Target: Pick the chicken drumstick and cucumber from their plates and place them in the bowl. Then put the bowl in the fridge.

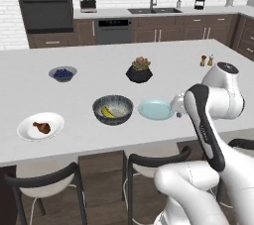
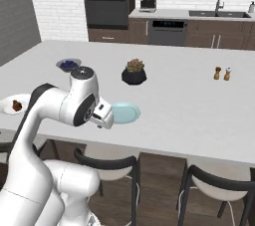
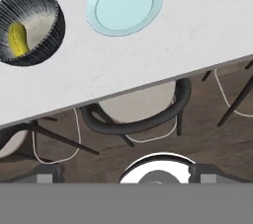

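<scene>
Left base view: succulent pot (image 1: pixel 139 71) behind bowl (image 1: pixel 113 109) — berry bowl (image 1: pixel 63 74) farther left.

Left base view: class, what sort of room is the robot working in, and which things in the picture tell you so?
A home kitchen, rendered. A built-in oven stands in the far wall, a sink with a tap sits under the window, and a long white island counter has stools tucked beneath.

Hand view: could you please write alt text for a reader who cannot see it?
Seen from above, a dark speckled bowl holding a yellow-green cucumber sits beside an empty pale blue-green plate on a white counter. Below the counter's edge are a dark stool and a wooden floor.
</scene>
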Motion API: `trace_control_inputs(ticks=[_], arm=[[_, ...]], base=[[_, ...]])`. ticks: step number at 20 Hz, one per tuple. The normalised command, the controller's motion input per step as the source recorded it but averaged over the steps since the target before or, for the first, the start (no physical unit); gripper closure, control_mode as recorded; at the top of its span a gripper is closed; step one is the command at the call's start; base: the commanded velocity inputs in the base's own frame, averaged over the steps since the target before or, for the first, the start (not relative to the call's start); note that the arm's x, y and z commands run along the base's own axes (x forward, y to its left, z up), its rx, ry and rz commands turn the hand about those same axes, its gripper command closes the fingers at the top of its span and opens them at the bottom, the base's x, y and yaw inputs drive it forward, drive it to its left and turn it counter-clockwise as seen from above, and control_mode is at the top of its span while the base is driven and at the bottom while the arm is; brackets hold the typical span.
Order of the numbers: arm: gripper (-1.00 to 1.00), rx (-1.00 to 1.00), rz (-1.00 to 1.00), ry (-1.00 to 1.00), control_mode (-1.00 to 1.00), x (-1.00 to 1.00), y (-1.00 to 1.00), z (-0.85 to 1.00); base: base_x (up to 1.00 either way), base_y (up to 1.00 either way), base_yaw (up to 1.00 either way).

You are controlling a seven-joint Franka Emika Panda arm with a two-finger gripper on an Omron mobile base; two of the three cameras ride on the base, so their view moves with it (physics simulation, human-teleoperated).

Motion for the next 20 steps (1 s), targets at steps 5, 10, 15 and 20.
trace_control_inputs(ticks=[5, 10, 15, 20], arm=[[-1.0, -0.01, 0.01, 0.0, 1.0, -0.22, -0.04, -0.03], [-1.0, 0.0, 0.0, 0.0, 1.0, 0.0, 0.0, 0.0], [-1.0, 0.0, 0.0, 0.0, 1.0, 0.0, 0.0, 0.0], [-1.0, 0.0, 0.0, 0.0, 1.0, 0.0, 0.0, 0.0]], base=[[0.0, 0.14, 0.01], [-0.06, 0.84, 0.06], [-0.3, 1.0, 0.08], [-0.13, 1.0, 0.06]])
